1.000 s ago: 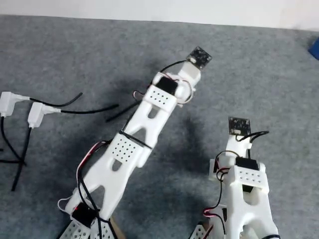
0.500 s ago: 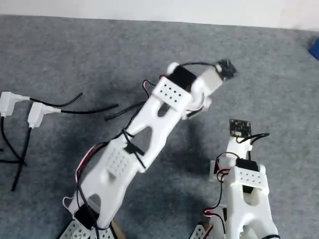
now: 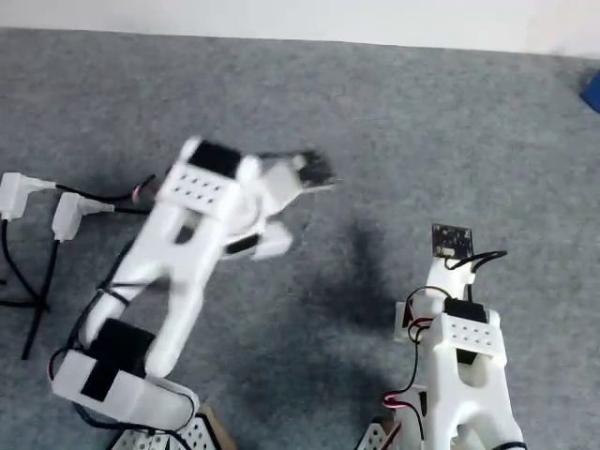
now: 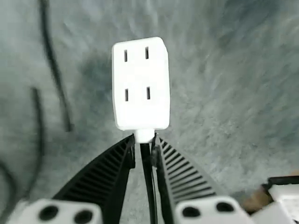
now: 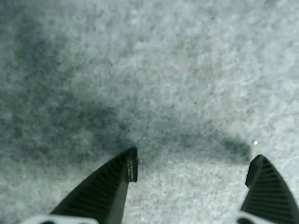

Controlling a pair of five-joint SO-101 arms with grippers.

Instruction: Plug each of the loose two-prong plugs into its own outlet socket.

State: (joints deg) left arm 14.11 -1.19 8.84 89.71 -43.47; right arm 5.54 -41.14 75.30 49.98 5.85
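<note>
A white outlet block (image 4: 140, 84) with two pairs of slots hangs above the grey carpet. My left gripper (image 4: 144, 142) is shut on the block's neck, where its black cord (image 4: 147, 186) comes out. In the high view the left arm (image 3: 192, 216) stretches toward the left side, blurred. Two white outlet blocks (image 3: 14, 190) (image 3: 67, 214) lie on the carpet at the far left, each with a black-corded plug already in it. My right gripper (image 5: 191, 170) stands open low over bare carpet with nothing between its fingers. The right arm (image 3: 459, 337) is at the lower right.
Black cords (image 3: 28, 300) trail over the carpet on the left, and some (image 4: 51, 60) lie under the left wrist. A blue object (image 3: 592, 89) sits at the far right edge. A pale strip (image 3: 300, 19) borders the carpet at the back.
The left arm has swung from the back middle over to the left, toward the two plugs, with the outlet block in its gripper. The right arm has kept still.
</note>
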